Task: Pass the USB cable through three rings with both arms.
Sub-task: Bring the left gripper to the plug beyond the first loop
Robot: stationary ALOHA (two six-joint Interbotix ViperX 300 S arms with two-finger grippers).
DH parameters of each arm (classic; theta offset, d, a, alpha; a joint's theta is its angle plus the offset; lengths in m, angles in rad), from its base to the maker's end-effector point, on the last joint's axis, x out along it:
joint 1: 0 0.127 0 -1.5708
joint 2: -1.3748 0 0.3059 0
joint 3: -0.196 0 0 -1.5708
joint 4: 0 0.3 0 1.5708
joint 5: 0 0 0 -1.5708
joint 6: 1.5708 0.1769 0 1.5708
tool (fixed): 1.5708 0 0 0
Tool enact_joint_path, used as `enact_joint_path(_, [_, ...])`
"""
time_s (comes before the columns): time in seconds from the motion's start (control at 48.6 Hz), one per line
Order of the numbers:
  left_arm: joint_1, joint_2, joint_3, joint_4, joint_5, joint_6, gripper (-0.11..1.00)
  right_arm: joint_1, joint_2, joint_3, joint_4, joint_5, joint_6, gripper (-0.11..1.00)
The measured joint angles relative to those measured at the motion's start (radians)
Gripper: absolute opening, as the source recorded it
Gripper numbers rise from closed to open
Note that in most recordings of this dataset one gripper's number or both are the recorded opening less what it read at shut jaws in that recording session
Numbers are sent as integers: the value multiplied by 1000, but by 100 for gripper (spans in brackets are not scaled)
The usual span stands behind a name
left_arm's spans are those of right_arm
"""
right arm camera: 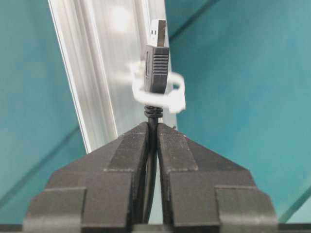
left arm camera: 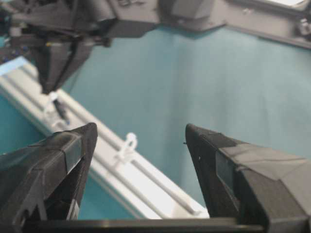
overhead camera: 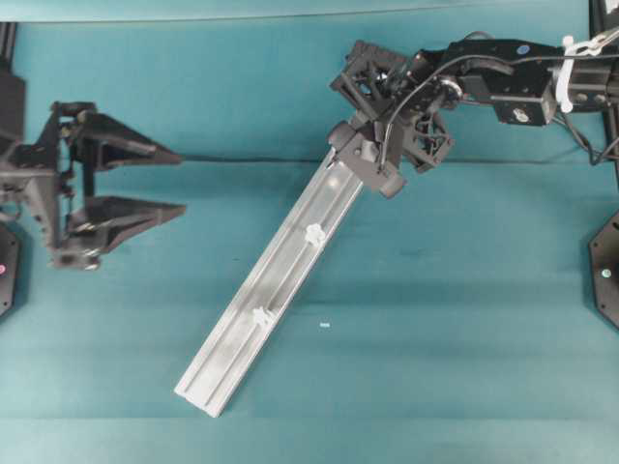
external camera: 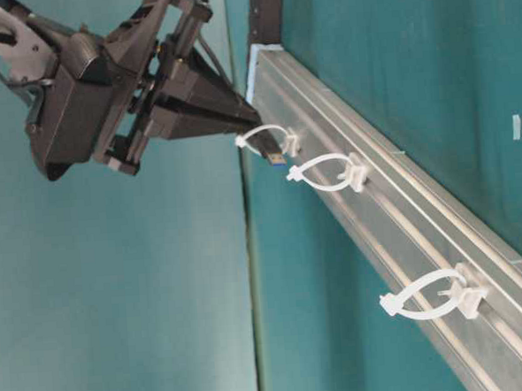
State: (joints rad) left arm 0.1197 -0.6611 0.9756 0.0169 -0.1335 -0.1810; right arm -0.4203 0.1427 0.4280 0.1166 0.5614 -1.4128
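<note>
The right end effector (right arm camera: 152, 127) is pinching the USB cable (right arm camera: 151, 145) just behind its plug, jaws clamped tight on the cord. The plug is sitting inside the first of the three rings (external camera: 271, 140), the one nearest the rail's (overhead camera: 266, 290) far end, its metal tip poking out the other side. The other two rings are standing empty farther down the rail. Well off to the rail's left, the left end effector (overhead camera: 179, 181) is hanging above the teal counter (overhead camera: 435, 338) with its jaws spread wide, gripping nothing, pointed toward the rail.
</note>
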Motion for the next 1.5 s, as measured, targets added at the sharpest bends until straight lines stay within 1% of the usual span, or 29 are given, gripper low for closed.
enact_joint_path(0.082, [20,31,-11,0,-2,-2,81,8,0,0,9,-9,0,7])
enact_joint_path(0.267, [63,121,-41,0,-2,0,81,12,0,0,48,-17,0,7])
enact_joint_path(0.473, [84,275,-101,0,-3,-2,82,12,0,2,54,-18,0,7])
enact_joint_path(0.678, [97,499,-225,0,-3,-2,82,8,2,2,55,-18,0,7])
enact_joint_path(0.822, [124,607,-295,0,-3,-3,82,5,0,2,55,-18,0,7])
enact_joint_path(1.007, [155,683,-347,0,-3,-5,83,3,2,2,57,-18,0,7])
enact_joint_path(1.172, [152,746,-376,0,-12,-32,83,3,2,5,58,-17,0,7])
enact_joint_path(1.357, [141,816,-405,0,-66,-77,83,3,2,5,60,-17,0,7])
enact_joint_path(1.501, [129,857,-426,0,-77,-84,83,3,2,5,60,-18,0,7])
